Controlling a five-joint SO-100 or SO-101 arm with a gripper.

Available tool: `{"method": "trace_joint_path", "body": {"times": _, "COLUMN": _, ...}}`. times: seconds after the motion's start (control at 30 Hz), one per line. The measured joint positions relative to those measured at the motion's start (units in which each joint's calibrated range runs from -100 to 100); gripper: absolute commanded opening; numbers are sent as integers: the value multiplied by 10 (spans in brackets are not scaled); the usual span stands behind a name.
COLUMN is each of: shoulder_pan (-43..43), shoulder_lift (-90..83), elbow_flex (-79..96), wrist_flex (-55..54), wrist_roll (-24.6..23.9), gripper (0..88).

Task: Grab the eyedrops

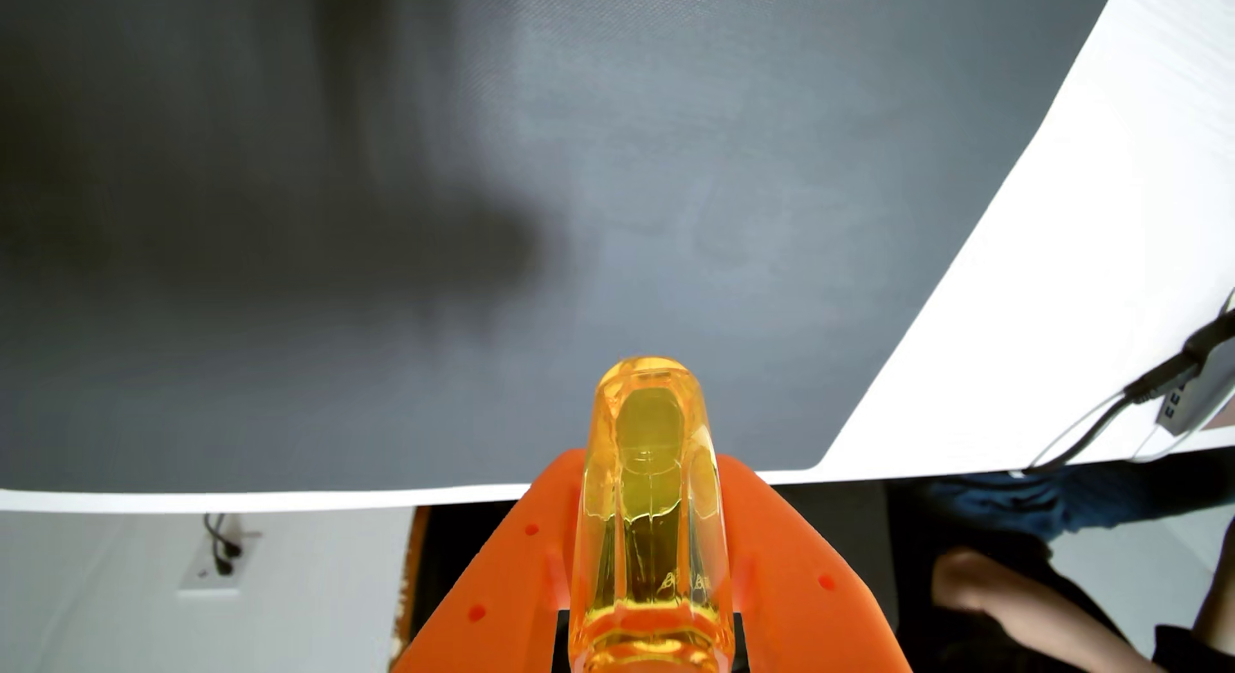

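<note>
The eyedrops (647, 512) are a small see-through yellow-orange bottle with a rounded end, at the bottom centre of the wrist view. My orange gripper (647, 462) is shut on it, one finger (508, 579) on the left and the other on the right. The bottle's rounded end points away from the camera and sticks out past the fingertips. It is held in the air above the near edge of the dark grey mat (601, 178). The bottle's base is hidden at the bottom edge of the frame.
The grey mat lies on a white table (1069, 245). At the right edge of the table are a grey hub and its cables (1183, 386). Below the table edge I see the floor, a white socket plate with a cord (217, 556) and a person's leg (1002, 599).
</note>
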Motion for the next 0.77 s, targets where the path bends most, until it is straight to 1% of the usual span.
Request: {"method": "trace_joint_path", "body": {"times": 0.77, "shoulder_pan": 0, "shoulder_lift": -15, "elbow_flex": 8, "wrist_flex": -13, "wrist_roll": -4, "gripper": 6}}
